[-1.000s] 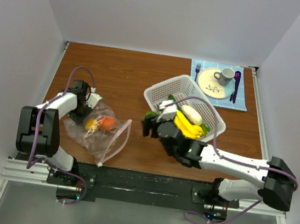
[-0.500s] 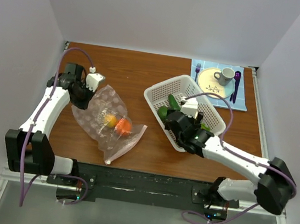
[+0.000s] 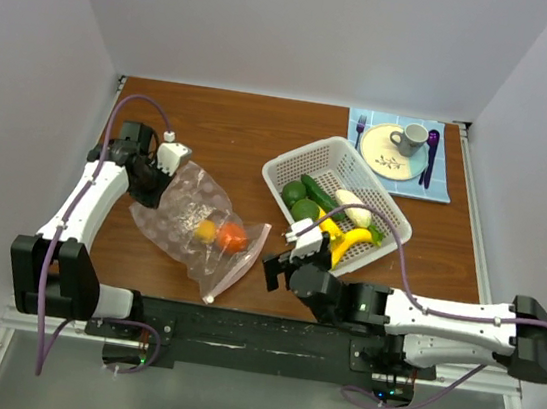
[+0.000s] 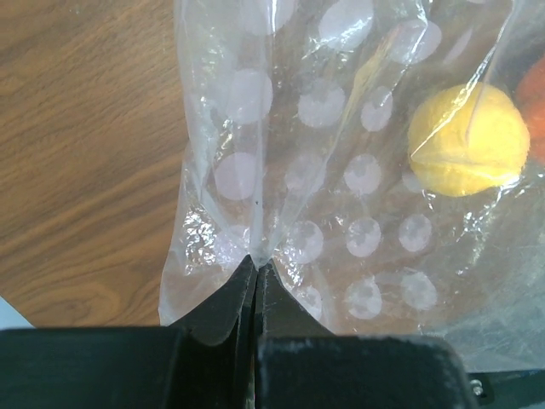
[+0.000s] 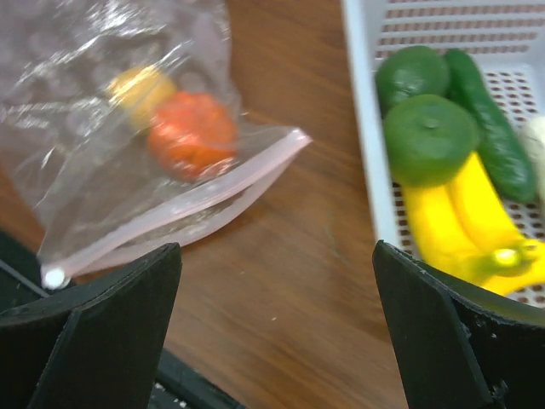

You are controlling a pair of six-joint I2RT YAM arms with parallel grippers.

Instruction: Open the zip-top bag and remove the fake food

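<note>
The left hand (image 4: 255,266) is pinching a fold of the zip-top bag (image 3: 191,216) at the end away from its pinkish zip strip (image 5: 196,200). The bag lies on the table (image 3: 233,129) left of the white basket (image 3: 300,154), with a yellow piece (image 4: 468,139) and an orange piece (image 5: 192,136) of fake food inside. The right hand (image 5: 274,256) is spread, holding nothing, over the wood between bag and basket — limes (image 5: 430,138), cucumber (image 5: 490,111), bananas (image 5: 451,221) and a white piece (image 3: 352,208) lie in the basket.

White arms (image 3: 85,202), black joints, purple cables (image 3: 144,98); left pincer (image 4: 255,260) and right pincer (image 5: 277,251) black.
</note>
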